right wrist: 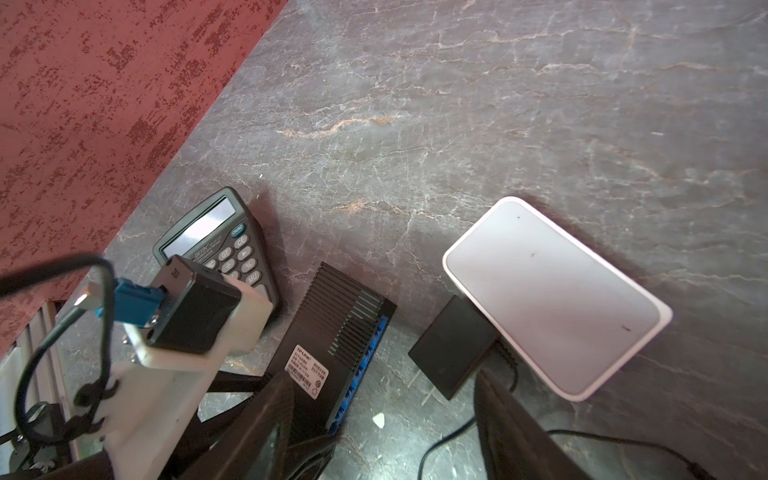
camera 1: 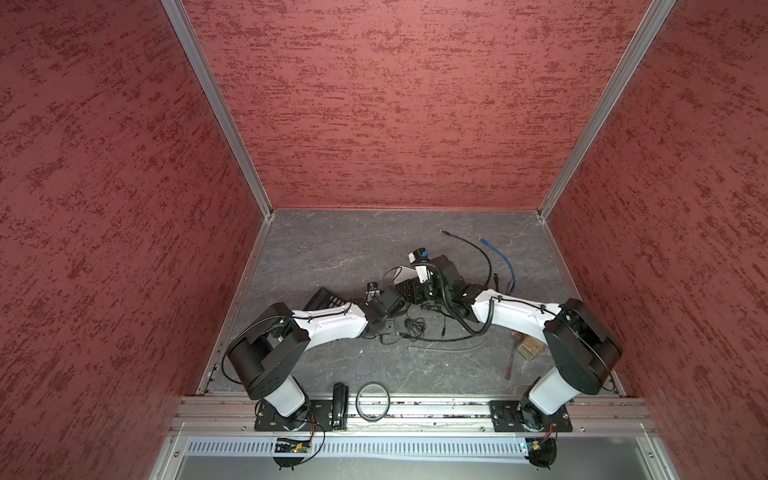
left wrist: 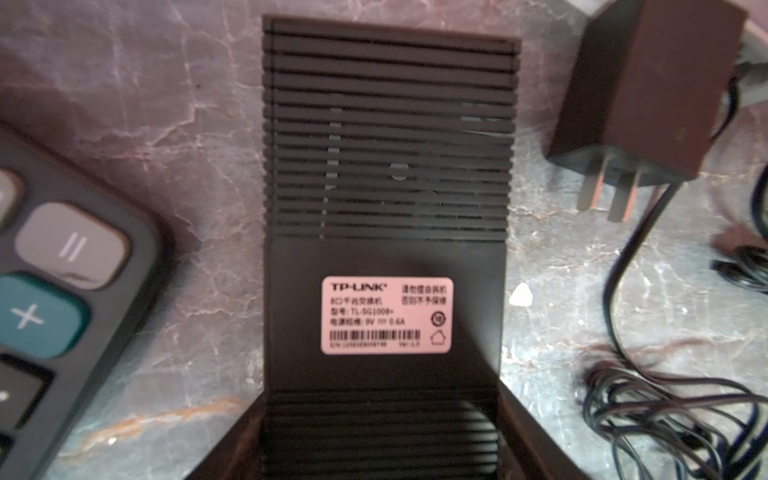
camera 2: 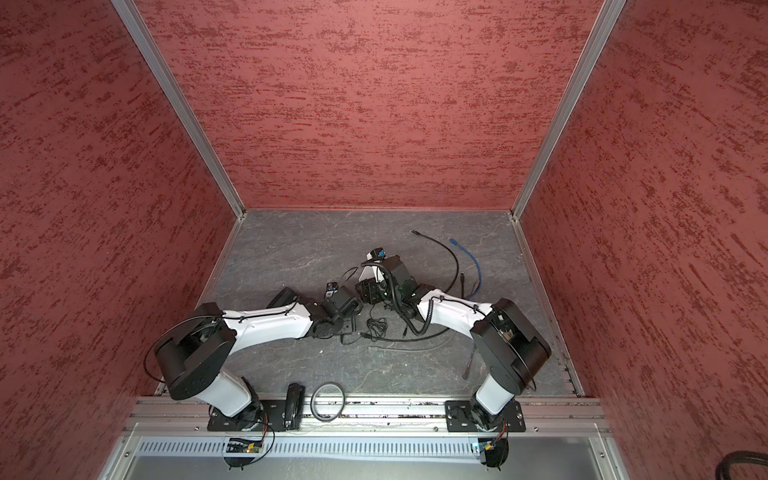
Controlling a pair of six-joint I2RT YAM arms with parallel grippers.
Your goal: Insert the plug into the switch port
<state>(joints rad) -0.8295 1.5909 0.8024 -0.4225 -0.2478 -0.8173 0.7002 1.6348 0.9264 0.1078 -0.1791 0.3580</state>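
TP-LINK, TL-SG1008+ on switch (left wrist: 386, 166); DEXIN on calculator (right wrist: 216, 232)

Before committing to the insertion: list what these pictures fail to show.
- Power port of the switch: left wrist view shows only its labelled underside; right wrist view, the blue port row edge-on.
- Plug of the adapter cable: too small in the tangle, both top views.

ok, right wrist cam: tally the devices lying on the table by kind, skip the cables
TP-Link network switch: 1
calculator: 1
black power adapter: 1
white rounded box: 1
Total: 4
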